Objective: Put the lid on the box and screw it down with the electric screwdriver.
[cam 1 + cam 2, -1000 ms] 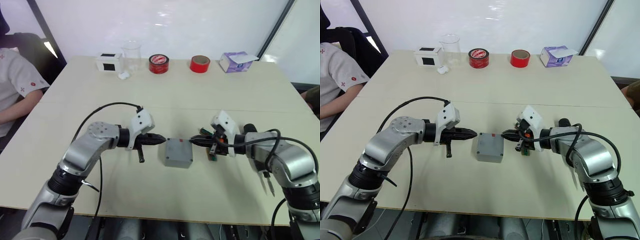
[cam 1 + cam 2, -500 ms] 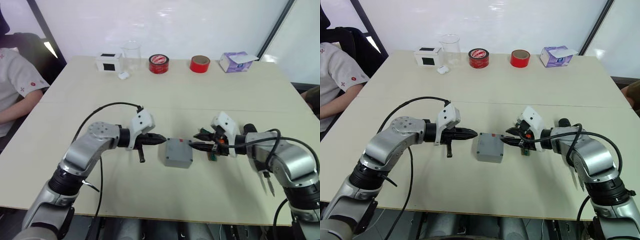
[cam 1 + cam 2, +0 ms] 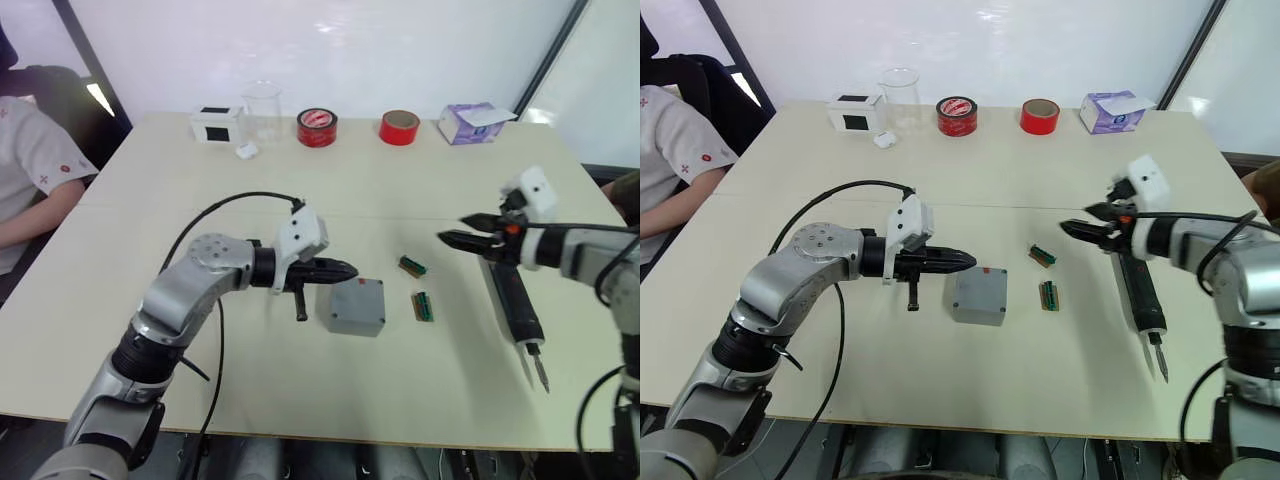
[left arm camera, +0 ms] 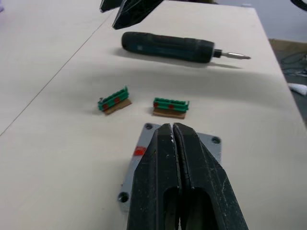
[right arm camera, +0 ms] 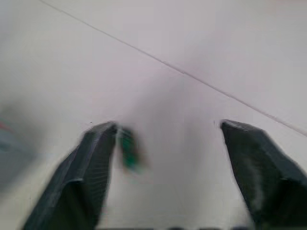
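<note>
since before, right gripper (image 3: 452, 232) withdrawn, jaws spread

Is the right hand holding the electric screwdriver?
No. The electric screwdriver lies flat on the table, and the right hand is open above it, empty.

Bright, even daylight from the white backdrop behind the pale beige worktop (image 3: 330, 180) casts only soft shadows, the head views look sharp, and the right wrist view is heavily smeared by motion blur.
</note>
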Controlling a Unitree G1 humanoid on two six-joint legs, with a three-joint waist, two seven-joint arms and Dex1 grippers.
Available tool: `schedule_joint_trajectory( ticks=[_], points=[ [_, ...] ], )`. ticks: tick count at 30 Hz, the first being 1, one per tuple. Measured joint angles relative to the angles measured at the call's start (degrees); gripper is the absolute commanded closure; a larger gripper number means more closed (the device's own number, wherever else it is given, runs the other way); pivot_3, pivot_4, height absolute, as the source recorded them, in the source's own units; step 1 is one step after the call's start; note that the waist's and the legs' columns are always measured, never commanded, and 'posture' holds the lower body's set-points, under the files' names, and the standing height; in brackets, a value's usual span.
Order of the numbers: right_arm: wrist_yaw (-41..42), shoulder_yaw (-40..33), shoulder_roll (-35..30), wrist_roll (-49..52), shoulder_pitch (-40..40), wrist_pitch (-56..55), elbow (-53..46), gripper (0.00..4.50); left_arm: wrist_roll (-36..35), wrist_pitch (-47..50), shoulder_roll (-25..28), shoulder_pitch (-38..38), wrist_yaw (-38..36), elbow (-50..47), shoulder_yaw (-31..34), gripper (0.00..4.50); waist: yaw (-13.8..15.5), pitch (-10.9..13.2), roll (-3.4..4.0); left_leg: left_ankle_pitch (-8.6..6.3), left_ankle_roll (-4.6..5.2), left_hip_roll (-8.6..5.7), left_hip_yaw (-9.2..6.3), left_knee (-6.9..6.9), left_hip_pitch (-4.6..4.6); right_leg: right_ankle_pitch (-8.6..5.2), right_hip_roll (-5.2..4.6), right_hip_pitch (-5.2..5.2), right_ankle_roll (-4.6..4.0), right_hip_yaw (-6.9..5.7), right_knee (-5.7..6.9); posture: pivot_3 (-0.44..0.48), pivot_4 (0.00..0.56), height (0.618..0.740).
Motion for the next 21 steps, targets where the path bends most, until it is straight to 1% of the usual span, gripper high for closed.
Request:
schedule_joint_trajectory(
  ticks=[2,6,10,12,15,18,21],
  points=[
    [0.7,2.7,-5.4,-1.4,-1.7,4.1,3.1,0.58,0.0,-0.6,-1.1,1.0,0.0,-0.8,-1.5,4.50,-0.1,0.0,0.01,-0.01,0.02,0.00,0.07,0.00,0.00,-0.05,-0.02,0.00,-0.10,0.06,-0.06,0.000,0.150,0.740],
    [3.6,8.7,-11.3,-2.9,-4.2,10.1,7.5,0.58,1.9,-2.8,-1.5,4.5,0.9,-2.0,-5.8,4.50,-0.6,0.0,0.01,-0.02,0.04,0.04,0.09,-0.01,0.03,-0.10,0.02,0.00,-0.19,0.10,-0.07,0.000,0.150,0.740],
    [6.1,13.2,-11.9,-3.3,-4.7,12.9,10.1,0.58,2.7,-3.7,-3.0,5.4,2.8,-2.6,-6.5,4.50,-0.5,0.0,0.02,-0.02,0.04,0.06,0.08,0.00,0.03,-0.10,0.04,0.00,-0.19,0.10,-0.07,0.000,0.150,0.740],
    [8.1,15.4,-13.6,-3.2,-4.5,14.3,10.7,0.58,2.7,-3.7,-4.3,5.4,3.8,-3.0,-6.5,4.50,-0.3,0.0,0.04,-0.02,0.04,0.04,0.08,0.00,0.01,-0.10,0.01,-0.01,-0.19,0.12,-0.08,0.000,0.150,0.740],
    [10.9,16.4,-15.1,-2.3,-4.7,17.1,11.6,0.58,2.5,-3.4,-5.3,5.4,5.1,-3.7,-6.5,4.50,-0.1,0.0,0.04,-0.02,0.04,0.03,0.09,0.01,0.01,-0.09,-0.02,0.00,-0.18,0.12,-0.11,0.000,0.150,0.740],
    [13.1,18.2,-15.2,-1.8,-5.6,19.7,13.7,0.58,2.2,-2.4,-6.3,5.4,6.3,-5.0,-6.5,4.50,-0.1,0.0,0.04,-0.02,0.04,0.03,0.11,0.02,0.01,-0.09,-0.01,0.00,-0.19,0.14,-0.12,0.000,0.150,0.740],
    [15.2,20.2,-15.9,-1.8,-5.7,19.9,13.9,0.58,2.0,-1.6,-6.7,5.6,7.2,-5.4,-6.5,4.50,-0.1,0.0,0.06,-0.02,0.04,0.03,0.10,0.01,0.02,-0.09,0.00,0.00,-0.18,0.13,-0.12,0.000,0.150,0.740]
  ],
)
